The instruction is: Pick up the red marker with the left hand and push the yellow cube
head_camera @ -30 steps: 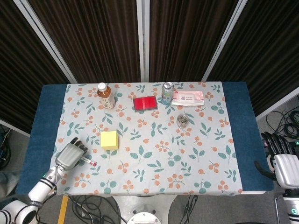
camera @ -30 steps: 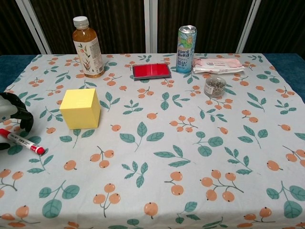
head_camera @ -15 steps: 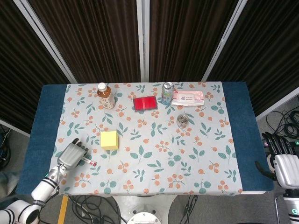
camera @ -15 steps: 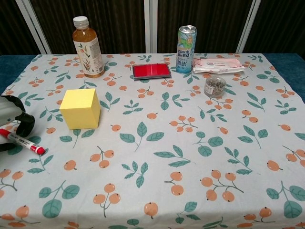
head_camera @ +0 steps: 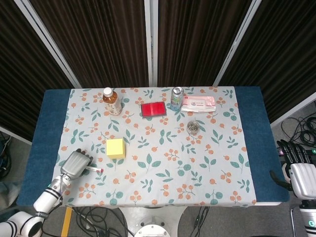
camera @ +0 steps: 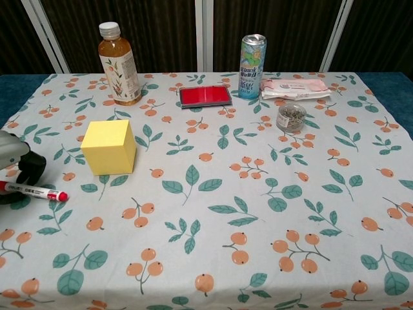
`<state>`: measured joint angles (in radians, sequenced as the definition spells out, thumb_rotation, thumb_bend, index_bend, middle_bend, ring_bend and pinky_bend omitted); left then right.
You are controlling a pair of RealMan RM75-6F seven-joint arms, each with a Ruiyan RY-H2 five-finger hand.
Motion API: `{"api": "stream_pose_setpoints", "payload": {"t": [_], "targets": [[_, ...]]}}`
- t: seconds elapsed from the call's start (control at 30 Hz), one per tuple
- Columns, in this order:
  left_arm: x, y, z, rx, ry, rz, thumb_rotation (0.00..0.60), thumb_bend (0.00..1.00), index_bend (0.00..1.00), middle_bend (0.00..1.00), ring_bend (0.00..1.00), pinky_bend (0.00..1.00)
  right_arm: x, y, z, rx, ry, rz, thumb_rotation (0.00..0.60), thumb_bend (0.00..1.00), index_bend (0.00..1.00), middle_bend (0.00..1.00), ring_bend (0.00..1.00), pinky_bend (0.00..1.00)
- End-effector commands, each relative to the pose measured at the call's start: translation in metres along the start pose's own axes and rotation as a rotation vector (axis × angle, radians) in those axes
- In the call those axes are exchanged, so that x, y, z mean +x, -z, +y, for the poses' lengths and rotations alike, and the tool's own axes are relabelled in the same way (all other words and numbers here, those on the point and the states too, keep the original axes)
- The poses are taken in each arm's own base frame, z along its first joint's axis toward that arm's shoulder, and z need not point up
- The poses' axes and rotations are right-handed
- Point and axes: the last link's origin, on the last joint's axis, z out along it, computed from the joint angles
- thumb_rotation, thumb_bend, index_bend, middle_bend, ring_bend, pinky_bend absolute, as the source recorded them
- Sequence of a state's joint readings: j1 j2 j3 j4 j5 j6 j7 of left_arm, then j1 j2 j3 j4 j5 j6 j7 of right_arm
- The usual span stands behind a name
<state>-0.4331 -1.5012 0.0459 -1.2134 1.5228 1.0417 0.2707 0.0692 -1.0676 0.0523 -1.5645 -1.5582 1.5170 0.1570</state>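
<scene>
The left hand (camera: 16,169), fingers closed around the red marker (camera: 35,191), has swung it flatter since earlier.

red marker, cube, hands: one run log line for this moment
left hand: holds red marker, low over table | yellow cube: untouched, apart from marker | right hand: off table, idle

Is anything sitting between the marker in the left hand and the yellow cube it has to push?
Nothing visible. The left hand holds the red marker, whose capped tip points right. Only bare patterned tablecloth lies between it and the yellow cube. The bottle stands well behind the cube.
</scene>
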Motion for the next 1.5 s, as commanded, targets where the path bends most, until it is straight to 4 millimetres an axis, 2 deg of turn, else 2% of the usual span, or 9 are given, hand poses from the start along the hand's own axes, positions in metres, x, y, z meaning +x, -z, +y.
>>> {"api": "stream_pose_setpoints", "payload": {"t": [0.03,0.17,0.37,0.57,0.8,1.1,1.5], "targets": [[0.001,0.003,-0.006,0.007,0.062,0.02,0.6,0.42,0.67,0.73,0.5,0.47,0.0,0.0,0.0,-0.001,0.0,0.002,0.6,0.2,0.0,0.07,0.0,0.0],[0.003,0.006,-0.019,0.031,0.148,0.035,0.6,0.45,0.68,0.74,0.51,0.51,0.001,0.001,0.001,-0.001,0.0,0.002,0.6,0.2,0.0,0.07,0.0,0.0],[0.004,0.007,-0.044,0.095,0.173,0.062,0.6,0.46,0.68,0.74,0.51,0.51,0.001,0.002,0.001,-0.004,0.0,0.006,0.6,0.2,0.0,0.07,0.0,0.0],[0.003,-0.003,-0.053,0.115,0.169,0.056,0.6,0.46,0.68,0.74,0.51,0.51,0.001,0.001,0.001,-0.002,0.0,0.005,0.6,0.2,0.0,0.07,0.0,0.0],[0.01,-0.03,-0.044,0.083,0.157,0.057,0.6,0.46,0.68,0.74,0.51,0.51,0.002,0.002,0.002,-0.007,0.004,0.006,0.6,0.2,0.0,0.07,0.0,0.0],[0.023,-0.061,-0.022,0.014,0.118,0.054,0.6,0.46,0.68,0.74,0.51,0.51,0.003,0.003,0.003,-0.015,0.007,0.008,0.6,0.2,0.0,0.07,0.0,0.0],[0.044,-0.088,0.007,-0.054,0.102,0.064,0.6,0.46,0.68,0.74,0.51,0.51,0.004,0.004,0.004,-0.018,0.006,0.01,0.6,0.2,0.0,0.07,0.0,0.0]]}}
